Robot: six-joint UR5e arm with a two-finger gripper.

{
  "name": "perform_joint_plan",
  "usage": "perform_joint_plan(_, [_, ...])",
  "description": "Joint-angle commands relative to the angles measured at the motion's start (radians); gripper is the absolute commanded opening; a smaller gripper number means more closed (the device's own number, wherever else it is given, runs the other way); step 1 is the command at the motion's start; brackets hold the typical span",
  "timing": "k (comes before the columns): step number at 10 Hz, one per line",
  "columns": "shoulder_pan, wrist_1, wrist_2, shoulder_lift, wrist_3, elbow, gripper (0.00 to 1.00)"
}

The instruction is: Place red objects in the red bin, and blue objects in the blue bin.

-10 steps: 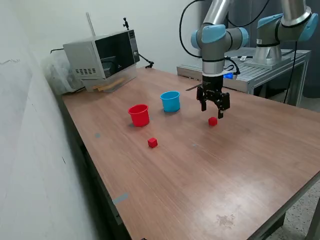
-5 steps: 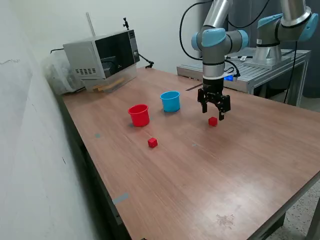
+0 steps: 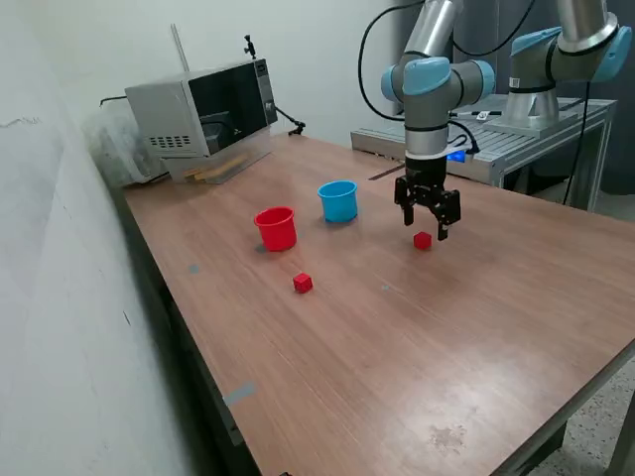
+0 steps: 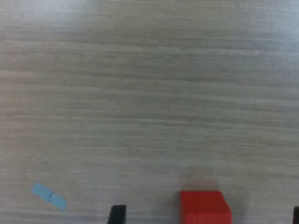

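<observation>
Nearest you on the table [image 3: 417,337], one red cube [image 3: 303,284] sits alone, well apart from the arm and short of the red cup [image 3: 276,228]. Nothing about it has changed over the last second.

Further back, the second red cube [image 3: 423,240] lies just under the gripper [image 3: 429,220]. That is where the change is: the gripper has shifted only very slightly, while the cube itself has not moved. The fingers are spread and hold nothing. In the wrist view the cube [image 4: 204,207] shows between the two dark fingertips [image 4: 117,213], about midway, so you are lined up and nearly centred.

Judging from this, you are closing in for a pick of this cube, with the descent and the squeeze not yet done. No sideways correction is needed before lowering.

Beyond the cubes, the red cup and the blue cup [image 3: 338,200] stand near each other, both upright. No blue cubes are visible on the table; whether any lie inside the cups you cannot tell from here.
</observation>
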Motion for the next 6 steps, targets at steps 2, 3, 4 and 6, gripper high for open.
perform_joint_plan(2, [0.002, -0.009, 0.0, 0.013, -0.001, -0.009, 1.0])
perform_joint_plan(3, [0.002, -0.022, 0.0, 0.013, -0.001, -0.009, 1.0])
perform_joint_plan(4, [0.002, -0.024, 0.0, 0.022, -0.001, -0.009, 1.0])
perform_joint_plan(6, [0.001, -0.022, 0.0, 0.025, -0.001, -0.009, 1.0])
